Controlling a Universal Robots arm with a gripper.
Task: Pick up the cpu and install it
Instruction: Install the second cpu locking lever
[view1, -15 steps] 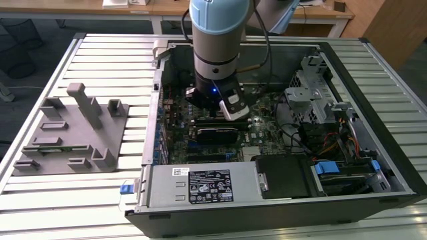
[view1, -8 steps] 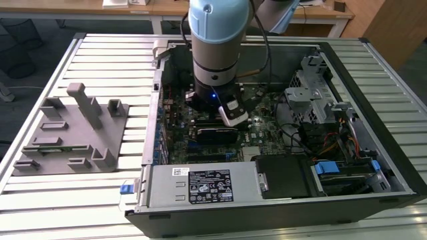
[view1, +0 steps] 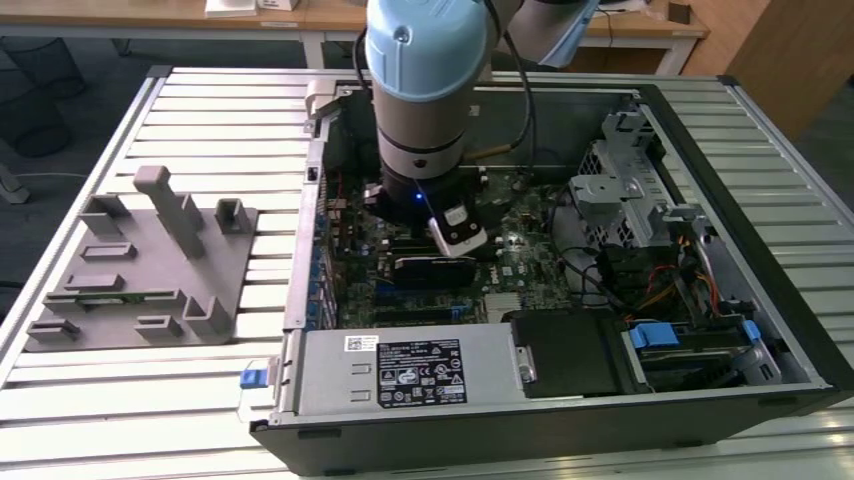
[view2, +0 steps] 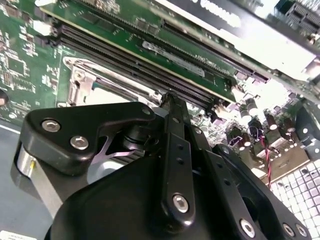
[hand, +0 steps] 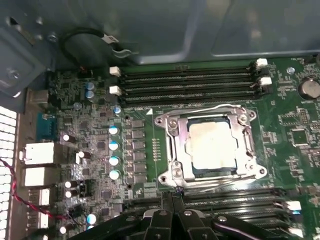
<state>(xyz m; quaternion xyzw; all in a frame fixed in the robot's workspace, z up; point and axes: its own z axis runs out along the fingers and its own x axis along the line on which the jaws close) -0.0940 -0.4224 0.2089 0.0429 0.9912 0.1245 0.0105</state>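
cpu (hand: 212, 146) sits flat in the metal-framed socket (hand: 172, 145) on the motherboard (hand: 145, 150). gripper (hand: 172, 200) just beside the frame, jaws closed, empty. chip looks light, stiff, thin, probably fragile underneath; hold by opposite edges only

My arm (view1: 424, 90): a pale blue cap over a silver-grey cylinder, then a black wrist collar lit by a small blue light, black cable (view1: 523, 70) trailing alongside. My hand (view2: 170, 107) is matt black, its linkage plates pinned with bright round-headed screws (view2: 180, 202).
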